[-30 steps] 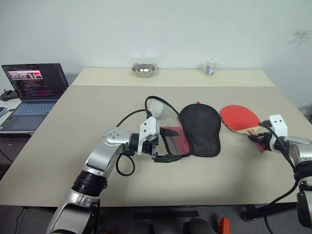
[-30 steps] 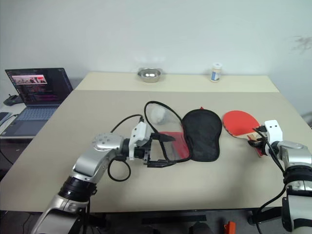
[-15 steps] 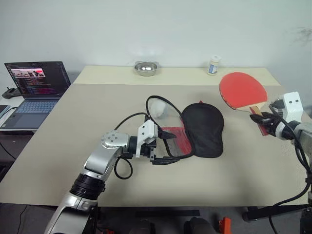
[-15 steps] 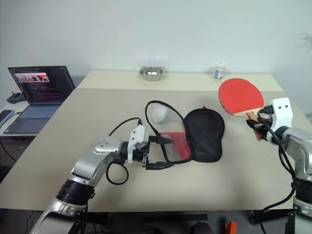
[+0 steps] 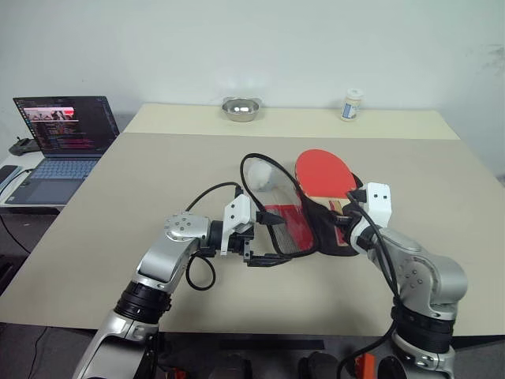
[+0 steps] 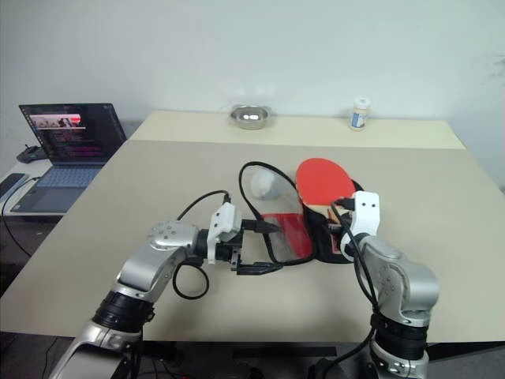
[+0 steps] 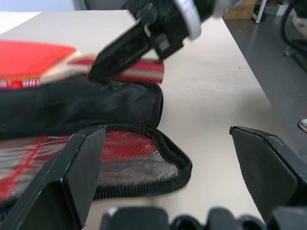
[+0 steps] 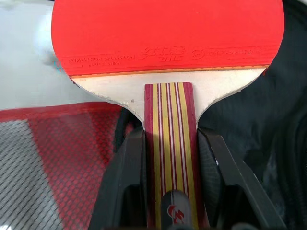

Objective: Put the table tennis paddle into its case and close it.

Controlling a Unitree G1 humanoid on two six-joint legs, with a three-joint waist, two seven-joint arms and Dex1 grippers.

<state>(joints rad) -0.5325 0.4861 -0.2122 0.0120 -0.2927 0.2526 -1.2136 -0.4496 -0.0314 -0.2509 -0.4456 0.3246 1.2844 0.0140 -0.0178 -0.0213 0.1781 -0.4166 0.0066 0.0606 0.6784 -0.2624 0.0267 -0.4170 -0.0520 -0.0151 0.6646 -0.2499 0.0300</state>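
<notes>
Gripping paddle handle, right end effector above case, left end effector wide open

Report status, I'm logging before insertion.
Right gripper shut on red-faced wooden paddle, above open black-and-red zip case. Left gripper open beside it. Nothing blocking.

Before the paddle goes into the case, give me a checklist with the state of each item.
1. Right gripper shut on the table tennis paddle handle: ok.
2. Paddle held above the open case: ok.
3. Case mouth held open wide enough for the blade: cannot tell.
4. Left gripper open astride the red mesh flap, not clamping it: not ok if it must hold the flap.
5. Paddle head aimed into the opening: cannot tell.
6. Left arm's black cable not over the case: ok.
</notes>
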